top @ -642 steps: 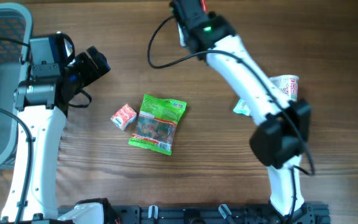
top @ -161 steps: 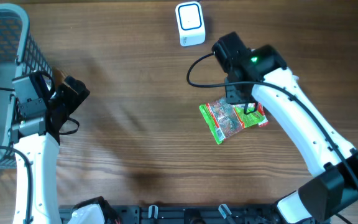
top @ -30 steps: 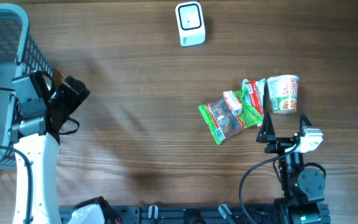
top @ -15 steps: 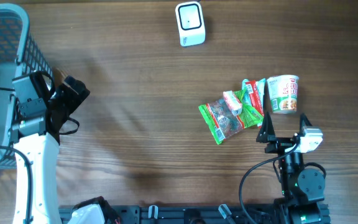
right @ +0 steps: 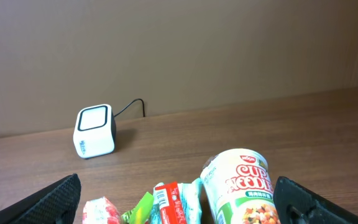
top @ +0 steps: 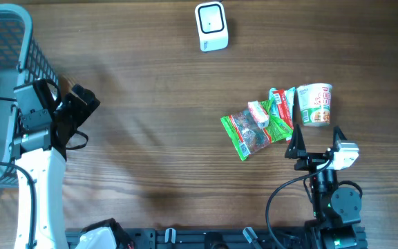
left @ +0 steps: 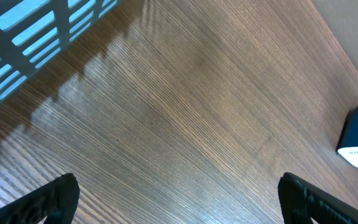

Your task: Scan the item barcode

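At the near right of the table [top: 150, 173], the right gripper [top: 316, 142] hovers with its jaws spread wide and nothing between them, pointing at the cluster of goods just ahead. Nearest lies the cup of noodles [right: 238, 186], on its side, touching a red-and-green packet [right: 168, 199] on its left. Beside that lie a small red packet [top: 258, 109] and the green snack bag [top: 249, 136], overlapping. Which item is due for scanning cannot be told, though the cup is best placed. Judgement: the cup is light, thin-walled and easily crushed, so a moderate grip across its mid-body is advised. The bag is soft, crinkly and slippery, better pinched at a sealed edge. The scanner [top: 211, 26] sits well apart at the far edge, and the bare wood between it and the goods gives an unobstructed path. The left gripper [top: 88, 98], likewise spread and empty, moves near the basket [top: 19, 28] at far left, outside that path.
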Controlling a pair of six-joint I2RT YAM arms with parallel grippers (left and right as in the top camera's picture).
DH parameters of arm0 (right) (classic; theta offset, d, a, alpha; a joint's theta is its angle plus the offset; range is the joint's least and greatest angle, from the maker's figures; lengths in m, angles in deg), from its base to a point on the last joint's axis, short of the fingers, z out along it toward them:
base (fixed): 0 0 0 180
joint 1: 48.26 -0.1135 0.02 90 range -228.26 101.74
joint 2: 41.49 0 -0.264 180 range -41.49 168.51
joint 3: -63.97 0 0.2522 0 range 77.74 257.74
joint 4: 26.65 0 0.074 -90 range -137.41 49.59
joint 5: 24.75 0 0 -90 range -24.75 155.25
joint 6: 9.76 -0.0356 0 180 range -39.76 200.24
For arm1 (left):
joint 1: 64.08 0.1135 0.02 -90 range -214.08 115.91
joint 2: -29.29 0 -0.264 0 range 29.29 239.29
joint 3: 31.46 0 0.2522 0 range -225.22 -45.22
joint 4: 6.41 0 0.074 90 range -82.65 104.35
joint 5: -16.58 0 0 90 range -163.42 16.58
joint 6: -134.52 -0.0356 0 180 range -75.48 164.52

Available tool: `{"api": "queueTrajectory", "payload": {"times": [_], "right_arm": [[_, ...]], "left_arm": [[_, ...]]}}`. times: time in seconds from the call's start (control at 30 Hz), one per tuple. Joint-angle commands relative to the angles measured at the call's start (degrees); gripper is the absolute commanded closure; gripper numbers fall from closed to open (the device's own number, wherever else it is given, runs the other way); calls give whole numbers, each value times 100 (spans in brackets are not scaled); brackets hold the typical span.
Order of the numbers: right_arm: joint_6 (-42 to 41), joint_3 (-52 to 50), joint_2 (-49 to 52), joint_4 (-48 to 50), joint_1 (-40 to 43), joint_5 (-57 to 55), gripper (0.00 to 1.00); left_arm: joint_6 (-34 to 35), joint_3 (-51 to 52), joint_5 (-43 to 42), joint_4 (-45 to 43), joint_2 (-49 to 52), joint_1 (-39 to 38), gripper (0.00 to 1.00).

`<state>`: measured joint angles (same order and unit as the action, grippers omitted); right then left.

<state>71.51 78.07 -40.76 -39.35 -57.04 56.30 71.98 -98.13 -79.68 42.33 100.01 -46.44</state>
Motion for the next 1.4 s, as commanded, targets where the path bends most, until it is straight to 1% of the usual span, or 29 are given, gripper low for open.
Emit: {"api": "queueTrajectory", "payload": {"times": [0.0,0.13,0.2,0.27,0.37,0.47,0.6,0.67,0.73,0.8,0.93,1.0,1.07,1.27,1.3,1.37], "right_arm": [[-28,-4,-52,11,24,114,0],[-28,-4,-52,11,24,114,0],[-28,-4,-52,11,24,114,0],[-28,-4,-52,11,24,114,0],[-26,-4,-52,11,24,114,0],[-26,-4,-50,11,24,114,0],[-28,-4,-46,11,24,114,0],[-28,-4,-46,11,24,114,0],[-28,-4,-46,11,24,114,0],[-28,-4,-46,11,24,114,0],[-28,-4,-46,11,24,114,0],[-31,-4,-46,11,24,114,0],[-31,-4,-46,11,24,114,0],[-26,-4,-46,11,24,114,0],[-28,-4,-46,11,24,114,0],[-28,-4,-46,11,24,114,0]], "left_arm": [[-7,-46,15,0,-278,-136,0],[-7,-46,15,0,-1600,-944,0],[-7,-46,15,0,-2669,-1488,0],[-7,-46,15,0,-3263,-1650,0],[-7,-28,15,2,-3982,-1685,0],[-9,33,15,420,-4649,-1681,0],[-26,544,393,590,-5875,-1679,0],[-28,1038,459,142,-6441,-1681,0],[-26,1552,444,-802,-6780,-1681,0],[-26,2293,289,-2376,-7051,-1681,0],[-28,3305,166,-4962,-7051,-1805,0],[-28,3851,299,-5864,-7051,-1939,0],[-28,4269,485,-6164,-7051,-2015,0],[-31,5235,767,-6087,-7051,-2004,0],[-31,5259,769,-5821,-7051,-2004,0],[-57,5259,789,-5018,-7051,-1996,0]]}}
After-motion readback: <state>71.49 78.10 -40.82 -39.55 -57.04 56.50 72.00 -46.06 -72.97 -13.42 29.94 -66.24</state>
